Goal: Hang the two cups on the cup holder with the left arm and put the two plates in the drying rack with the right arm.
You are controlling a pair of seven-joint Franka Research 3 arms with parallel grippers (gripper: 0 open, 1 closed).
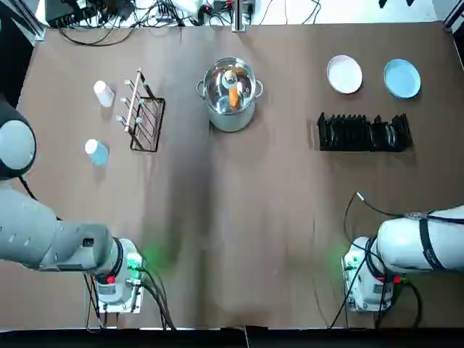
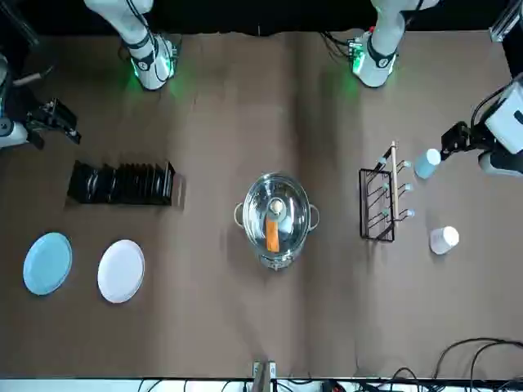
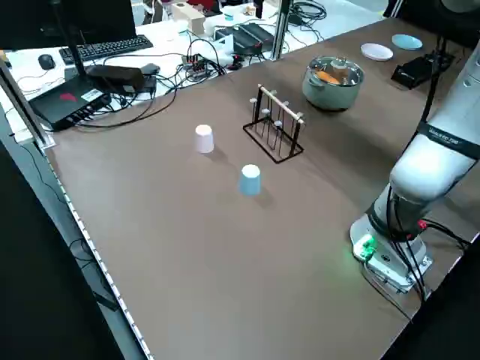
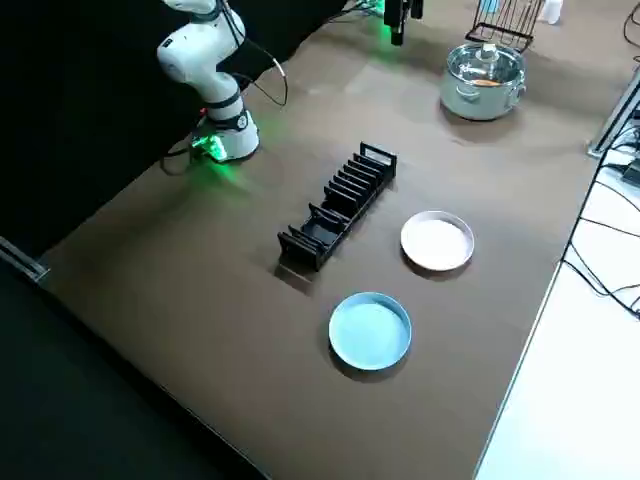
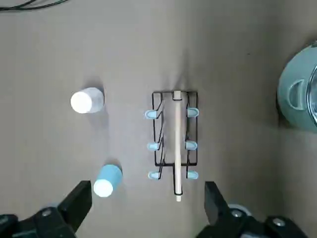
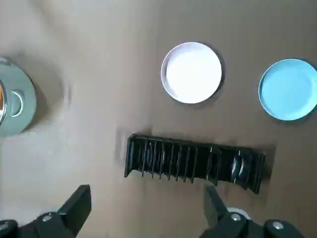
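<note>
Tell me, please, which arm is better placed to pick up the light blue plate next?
The right arm, I'd say: its open end effector hangs near the drying rack, with the light blue plate beyond, while the left arm's is over by the cups.

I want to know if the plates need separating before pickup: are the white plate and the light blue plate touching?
Apart: the right wrist view shows bare table between the white plate and light blue plate.

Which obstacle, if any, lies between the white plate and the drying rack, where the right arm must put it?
Nothing visible stands in the way: only bare tabletop lies between the white plate and the drying rack. The steel pot sits off to the left.
</note>
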